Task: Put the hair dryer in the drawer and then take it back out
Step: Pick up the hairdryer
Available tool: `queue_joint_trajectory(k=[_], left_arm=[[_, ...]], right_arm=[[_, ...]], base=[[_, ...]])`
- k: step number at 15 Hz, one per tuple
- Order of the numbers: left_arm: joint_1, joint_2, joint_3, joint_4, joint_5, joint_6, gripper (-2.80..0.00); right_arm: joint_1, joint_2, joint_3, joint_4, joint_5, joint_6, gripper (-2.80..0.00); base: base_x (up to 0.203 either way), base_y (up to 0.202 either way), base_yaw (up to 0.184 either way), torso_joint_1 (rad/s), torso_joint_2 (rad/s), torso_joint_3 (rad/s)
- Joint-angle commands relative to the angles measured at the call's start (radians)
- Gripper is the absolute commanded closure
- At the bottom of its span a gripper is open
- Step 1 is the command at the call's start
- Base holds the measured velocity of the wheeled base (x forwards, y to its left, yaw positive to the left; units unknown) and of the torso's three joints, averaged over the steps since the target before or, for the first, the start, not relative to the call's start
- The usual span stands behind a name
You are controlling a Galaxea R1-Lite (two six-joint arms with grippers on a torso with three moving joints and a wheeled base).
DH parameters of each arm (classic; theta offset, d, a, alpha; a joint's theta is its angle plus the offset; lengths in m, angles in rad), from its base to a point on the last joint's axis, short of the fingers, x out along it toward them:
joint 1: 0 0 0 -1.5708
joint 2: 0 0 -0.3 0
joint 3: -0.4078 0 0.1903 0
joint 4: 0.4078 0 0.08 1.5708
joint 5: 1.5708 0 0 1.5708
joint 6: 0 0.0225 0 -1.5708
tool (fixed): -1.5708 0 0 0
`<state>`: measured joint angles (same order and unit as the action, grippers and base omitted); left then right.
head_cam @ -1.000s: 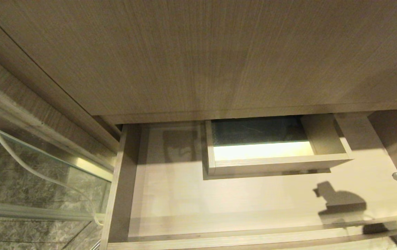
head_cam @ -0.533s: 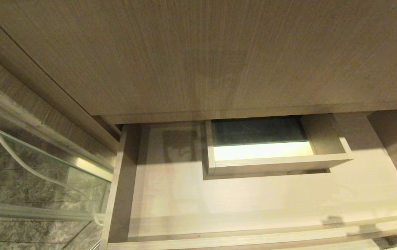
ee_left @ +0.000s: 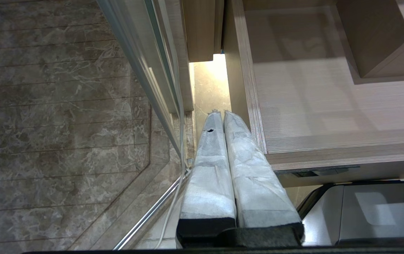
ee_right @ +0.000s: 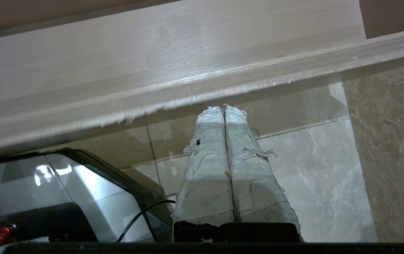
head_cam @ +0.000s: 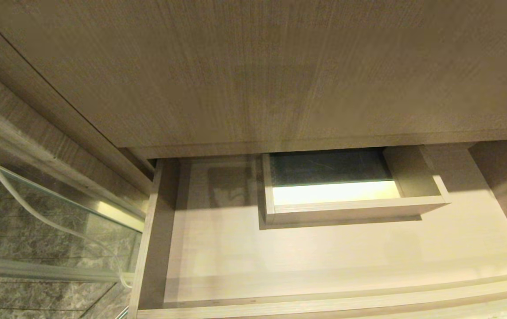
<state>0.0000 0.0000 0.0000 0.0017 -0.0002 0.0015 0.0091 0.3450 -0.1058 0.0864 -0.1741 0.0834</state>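
The drawer (head_cam: 324,261) stood pulled out and held no hair dryer; that was in no view, so I could not tell where it lay. The boxed cut-out (head_cam: 351,195) sat toward twelve o'clock on its floor. The right gripper (ee_right: 224,109), fingers pressed together on nothing, hung outside the low front toward five o'clock, above the floor tiles (ee_right: 315,169). The left gripper (ee_left: 219,113), likewise closed and empty, hung off the corner toward seven o'clock. A blind reach could knock the front edge.
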Motion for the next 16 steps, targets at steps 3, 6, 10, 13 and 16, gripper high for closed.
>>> queue_joint_trajectory(k=[3,6,10,13,16], left_arm=[[0.000,0.000,0.000,0.000,0.000,0.000,0.00],[0.000,0.000,0.000,0.000,0.000,0.000,0.00],[0.000,0.000,0.000,0.000,0.000,0.000,0.00],[0.000,0.000,0.000,0.000,0.000,0.000,0.00],[0.000,0.000,0.000,0.000,0.000,0.000,0.00]], right_arm=[[0.003,-0.337,0.016,0.047,0.081,-0.102,0.00],[0.001,-0.347,0.083,-0.115,0.145,-0.137,0.00],[0.002,-0.347,0.106,-0.171,0.150,-0.113,0.00],[0.002,-0.347,0.106,-0.171,0.150,-0.113,0.00],[0.002,-0.347,0.106,-0.171,0.150,-0.113,0.00]], base=[[0.000,0.000,0.000,0.000,0.00,0.000],[0.000,0.000,0.000,0.000,0.00,0.000],[0.000,0.000,0.000,0.000,0.00,0.000],[0.000,0.000,0.000,0.000,0.00,0.000],[0.000,0.000,0.000,0.000,0.00,0.000]])
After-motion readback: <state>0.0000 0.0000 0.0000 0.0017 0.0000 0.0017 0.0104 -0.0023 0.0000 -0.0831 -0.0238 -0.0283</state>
